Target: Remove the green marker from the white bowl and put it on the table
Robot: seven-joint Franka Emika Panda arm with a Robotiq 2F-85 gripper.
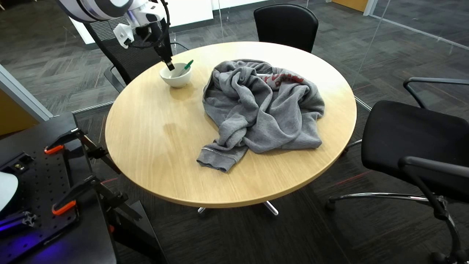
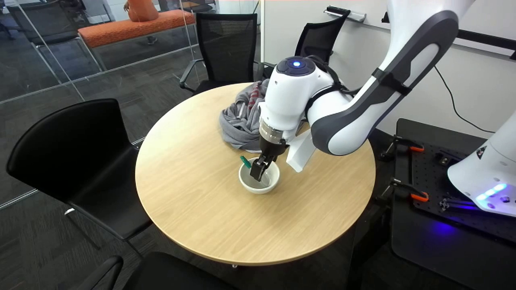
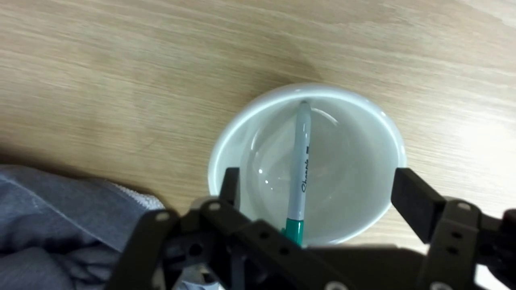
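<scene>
Wrist view: end effector (image 3: 320, 193) spread wide, 2 blocky black fingers (image 3: 417, 203), green marker (image 3: 299, 169) showing between them. Marker has slim smooth gray barrel, green cap; leans inside glossy round white bowl (image 3: 348, 177), cap end poking past the rim in both exterior views. Bowl sits on pale wood-grain tabletop (image 3: 121, 88). Near it in an exterior view: crumpled gray sweatshirt (image 1: 265, 113), soft folded fabric, red lettering.

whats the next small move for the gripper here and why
Probably lower the open gripper a little toward the marker, staying inside the bowl. In the wrist view the marker shows between the parted fingers, and neither appears to touch it, so they likely need to straddle it before closing.
</scene>
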